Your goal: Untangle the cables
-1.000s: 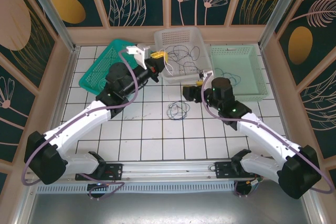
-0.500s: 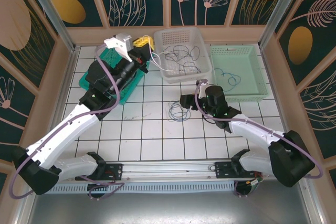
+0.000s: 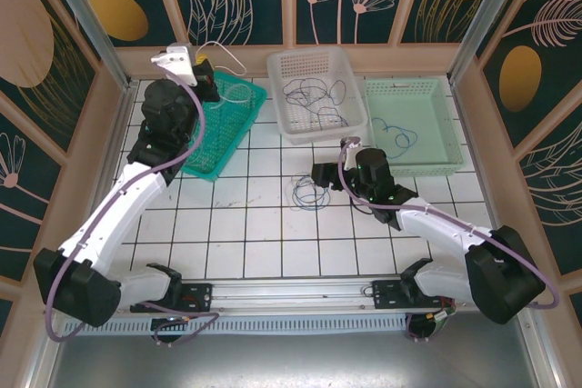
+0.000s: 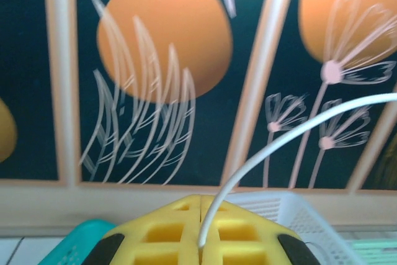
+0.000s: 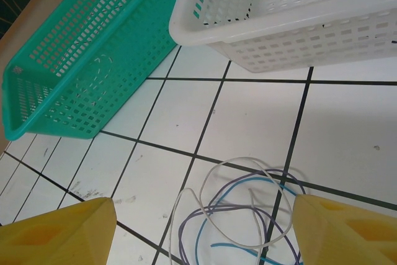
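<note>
Right gripper: the right gripper (image 5: 205,215) is hanging low, its fingers (image 5: 62,231) spread wide and gripping nothing, straddling a small tangle (image 3: 309,193) of white, blue and dark strands on the desk (image 3: 264,224).
Tangle's lie: the loops are sprawling in a rough round, showing no clear long axis.
Middle ground: more cables (image 3: 314,97) are lying in the white basket (image 3: 323,134); a blue cable (image 3: 396,129) is resting in the pale green basket (image 3: 418,168).
Left gripper: the left gripper (image 4: 200,243) is pinching a white cable (image 4: 291,138) tight, high over the green basket (image 3: 218,147).
Just changed: that arm has been swinging away from the white basket, carrying the strand clear.
Cable's heading: it is arcing up and rightward from the fingers.
Meaning: one strand is seemingly getting separated; the desk tangle is waiting.
</note>
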Controlling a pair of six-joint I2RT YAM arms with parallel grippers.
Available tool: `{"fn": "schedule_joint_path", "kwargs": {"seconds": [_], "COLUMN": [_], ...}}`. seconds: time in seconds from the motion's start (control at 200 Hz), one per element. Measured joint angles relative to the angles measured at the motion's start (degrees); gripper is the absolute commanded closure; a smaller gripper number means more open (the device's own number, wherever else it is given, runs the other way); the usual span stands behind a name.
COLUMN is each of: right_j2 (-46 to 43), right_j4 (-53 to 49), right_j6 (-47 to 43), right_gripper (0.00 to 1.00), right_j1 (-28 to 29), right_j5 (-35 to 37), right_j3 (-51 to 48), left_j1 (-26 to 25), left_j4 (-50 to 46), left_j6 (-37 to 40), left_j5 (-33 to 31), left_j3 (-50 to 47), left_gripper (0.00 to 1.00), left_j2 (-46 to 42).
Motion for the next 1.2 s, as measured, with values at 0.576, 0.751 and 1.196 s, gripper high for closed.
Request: {"fn": "schedule_joint_path", "kwargs": {"seconds": [0.576, 0.751, 1.196], "right_j2": [-0.5, -0.6, 4.2], "right_j4": [-3.4, -4.0, -9.8], "right_j6": [-0.1, -0.2, -1.5], "right_gripper": [0.24, 0.24, 0.33], "right_j1": [0.0, 0.0, 0.0], "right_j5": [1.4, 1.6, 3.8], "right_j3": [-0.1, -0.2, 0.8], "left_j1": [10.6, 11.1, 10.2], "left_j4": [-10.1, -11.1, -10.7], "left_j6": [-7.2, -9.9, -15.7], "left_j5": [2.4, 3.2, 7.1], "left_j3": [-0.9, -0.9, -4.4], "left_gripper": [0.93, 0.33, 0.02], "left_j2": [18.9, 21.1, 15.3]}}
